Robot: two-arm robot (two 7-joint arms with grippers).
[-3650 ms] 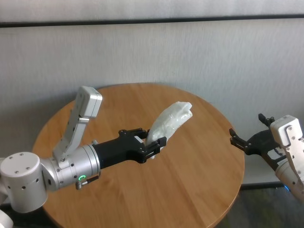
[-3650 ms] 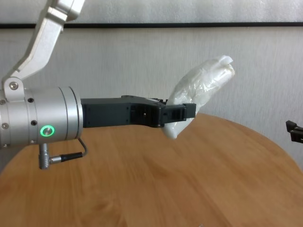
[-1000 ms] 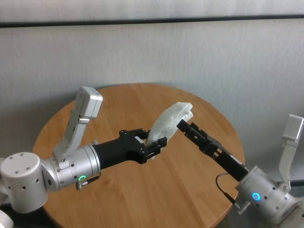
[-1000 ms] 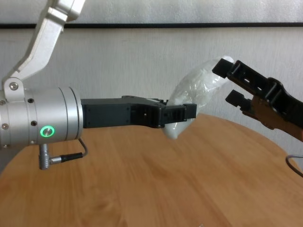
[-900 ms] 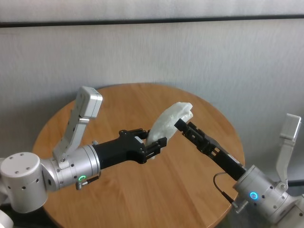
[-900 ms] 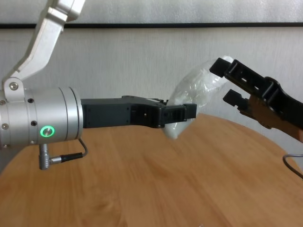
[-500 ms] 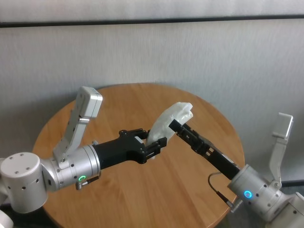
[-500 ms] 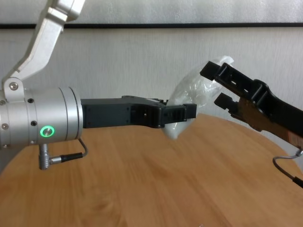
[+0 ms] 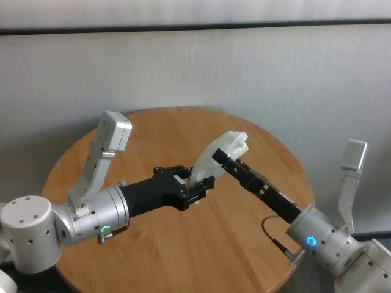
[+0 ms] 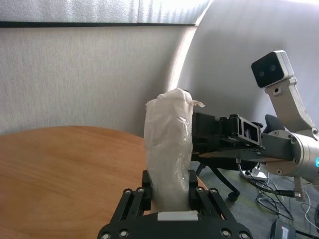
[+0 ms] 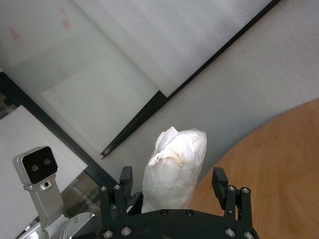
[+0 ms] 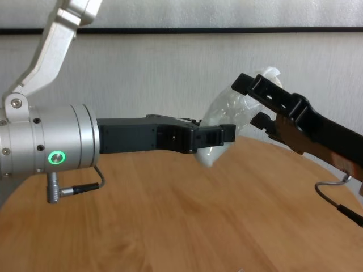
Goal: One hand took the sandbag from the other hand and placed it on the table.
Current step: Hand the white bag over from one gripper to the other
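Observation:
The white crinkled sandbag [image 9: 231, 143] is held tilted in the air above the round wooden table [image 9: 232, 244]. My left, green-lit gripper [image 9: 198, 183] is shut on the bag's lower end; the chest view shows this gripper [image 12: 218, 136] and the bag [image 12: 229, 110]. My right, blue-lit gripper [image 9: 219, 157] is open, with one finger on each side of the bag's upper half [image 11: 174, 169]. Its fingers [image 11: 219, 179] stand apart from the bag. The left wrist view shows the bag [image 10: 169, 139] upright between my left fingers, with the right gripper [image 10: 209, 134] behind it.
A grey wall stands behind the table. The left arm's white link [image 9: 107, 146] rises over the table's left side, and the right arm's white link [image 9: 349, 177] stands past the right edge. A chair base and cables [image 10: 234, 184] lie on the floor beyond the table.
My right gripper came in from beyond the table's right edge, open, and moved left until its fingers straddle the bag's upper half. The left gripper and the bag have not moved.

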